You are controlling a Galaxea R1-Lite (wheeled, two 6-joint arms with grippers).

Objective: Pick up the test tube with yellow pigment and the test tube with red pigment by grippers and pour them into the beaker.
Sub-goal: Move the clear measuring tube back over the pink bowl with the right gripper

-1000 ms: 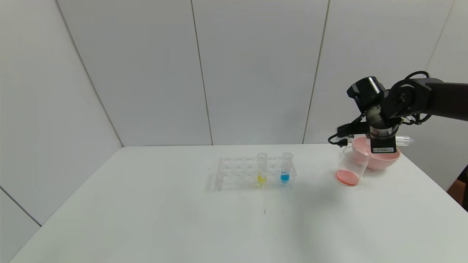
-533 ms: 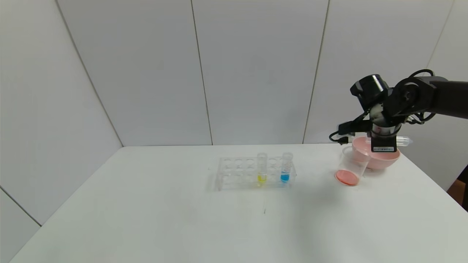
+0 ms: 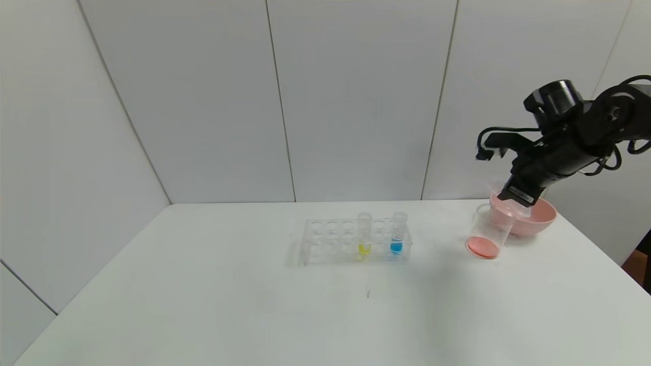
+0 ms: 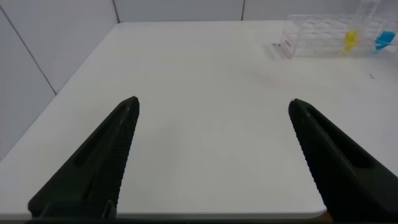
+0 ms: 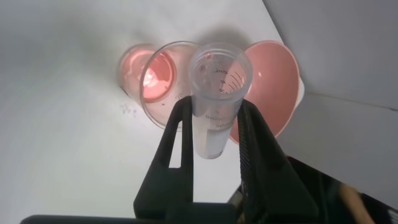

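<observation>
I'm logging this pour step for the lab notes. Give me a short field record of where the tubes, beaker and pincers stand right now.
right pincer: shut on an emptied clear test tube, above the beaker and the pink bowl
clear plastic beaker: on the white table, red liquid in its bottom, beside the bowl
yellow-liquid test tube: upright in the clear tube rack
blue-liquid test tube: upright in the rack
left pincer: open, holding nothing, over the table's near left

Black arm, looped black cables, barcode label on right gripper
</observation>
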